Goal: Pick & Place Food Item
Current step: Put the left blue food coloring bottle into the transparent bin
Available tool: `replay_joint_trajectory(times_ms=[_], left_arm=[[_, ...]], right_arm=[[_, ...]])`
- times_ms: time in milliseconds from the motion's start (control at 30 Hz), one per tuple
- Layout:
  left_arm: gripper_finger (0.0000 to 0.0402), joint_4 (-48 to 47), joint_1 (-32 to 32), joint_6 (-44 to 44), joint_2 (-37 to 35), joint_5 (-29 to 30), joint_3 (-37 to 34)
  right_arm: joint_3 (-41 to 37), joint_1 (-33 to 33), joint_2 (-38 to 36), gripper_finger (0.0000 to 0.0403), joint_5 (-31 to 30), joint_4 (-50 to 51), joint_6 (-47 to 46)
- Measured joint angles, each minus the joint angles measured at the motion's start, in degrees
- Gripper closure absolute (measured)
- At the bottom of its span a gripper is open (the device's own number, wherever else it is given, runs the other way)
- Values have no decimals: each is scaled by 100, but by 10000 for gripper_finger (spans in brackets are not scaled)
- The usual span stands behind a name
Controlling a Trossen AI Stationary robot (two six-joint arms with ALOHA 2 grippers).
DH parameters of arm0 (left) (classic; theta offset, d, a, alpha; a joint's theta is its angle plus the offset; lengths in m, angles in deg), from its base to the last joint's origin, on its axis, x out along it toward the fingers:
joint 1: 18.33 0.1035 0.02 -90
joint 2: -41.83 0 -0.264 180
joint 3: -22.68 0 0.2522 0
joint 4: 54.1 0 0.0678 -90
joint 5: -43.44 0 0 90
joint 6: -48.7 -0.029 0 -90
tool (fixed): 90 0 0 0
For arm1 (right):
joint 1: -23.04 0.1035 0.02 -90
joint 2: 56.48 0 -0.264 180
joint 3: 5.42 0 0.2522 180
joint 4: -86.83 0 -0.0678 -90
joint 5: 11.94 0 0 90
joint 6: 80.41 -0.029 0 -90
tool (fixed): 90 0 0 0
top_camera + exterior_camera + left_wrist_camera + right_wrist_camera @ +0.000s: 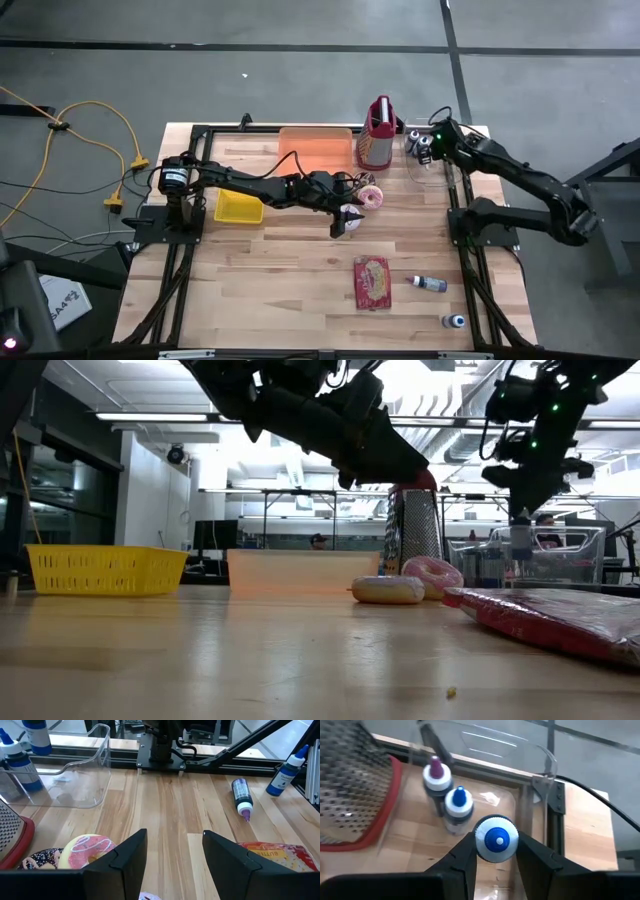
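Between the spread fingers of the left gripper (172,857), which holds nothing, bare pale wood planks show; just beside one finger lies a pink-frosted doughnut (90,851) with white streaks, and touching it a dark one with sprinkles (41,860), both resting on the table (280,290). On the other side of that gripper lies a flat red packet (280,856) with yellow print whose letters "BUTTE" can be read, and beyond it a small bottle (241,800) with a dark blue body, white cap and purple tip lies on its side. A metal grater (376,135) with a red rim, punched with small holes, stands upright near the doughnuts. The right gripper (496,854) pinches a round bottle with a white cap and blue tip (495,839) over a clear plastic bin (540,765), where two more bottles (448,795) stand just ahead of it. A yellow slotted basket (239,207) and an orange tray (315,146) sit by the left arm. Grey concrete floor surrounds the table, with a yellow cable (90,115) trailing across it.
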Motion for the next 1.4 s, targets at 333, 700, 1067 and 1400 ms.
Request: replay_joint_trajectory(times_ms=[333, 700, 1067, 1400], left_arm=[[215, 0, 0, -7, 0, 0, 0], [215, 0, 0, 1, 0, 0, 0], [215, 0, 0, 15, 0, 0, 0], [215, 0, -1, 13, 0, 0, 0]], right_arm=[[-2, -5, 61, 298, 60, 70, -140], [0, -3, 282, 298, 663, -87, -323], [-1, -1, 1191, 298, 969, -700, -276], [-2, -1, 1388, 265, 1196, -699, -167]])
